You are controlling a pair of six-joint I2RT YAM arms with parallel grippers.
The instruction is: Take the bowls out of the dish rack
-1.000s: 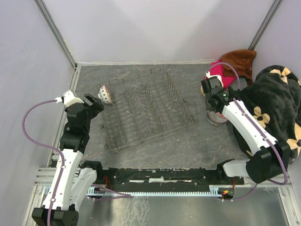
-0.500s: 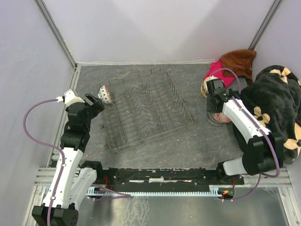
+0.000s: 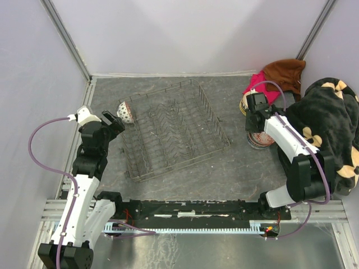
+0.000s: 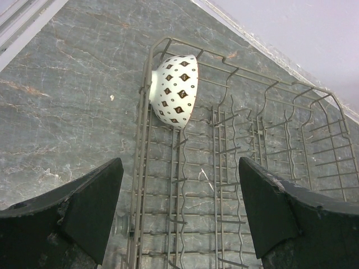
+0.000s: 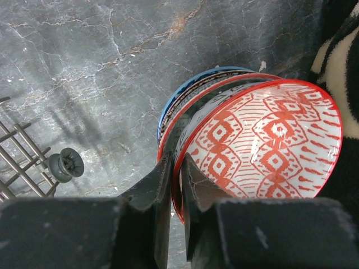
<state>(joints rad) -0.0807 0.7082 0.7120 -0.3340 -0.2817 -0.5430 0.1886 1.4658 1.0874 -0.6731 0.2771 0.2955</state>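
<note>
The grey wire dish rack [image 3: 174, 129] lies mid-table. One white bowl [image 3: 125, 111] with dark diamond marks stands on edge in its far left corner [image 4: 176, 89]. My left gripper [image 3: 115, 124] hovers open just before that corner, the rack's wires [image 4: 235, 168] showing between its fingers [image 4: 90, 196]. On the right, a stack of bowls [image 3: 259, 139] sits on the table. My right gripper [image 5: 176, 168] is shut on the rim of the red lattice bowl [image 5: 269, 145], which lies tilted on top of the stack [image 5: 190, 92].
A black flowered blanket [image 3: 331, 123] fills the right edge, with pink [image 3: 263, 84] and brown [image 3: 286, 70] cloths behind the stack. A rack wheel [image 5: 65, 163] sits near the right gripper. Walls close in on the left, far and right sides.
My right arm has come down over the stack, to the red lattice bowl. The left arm has stayed put.
</note>
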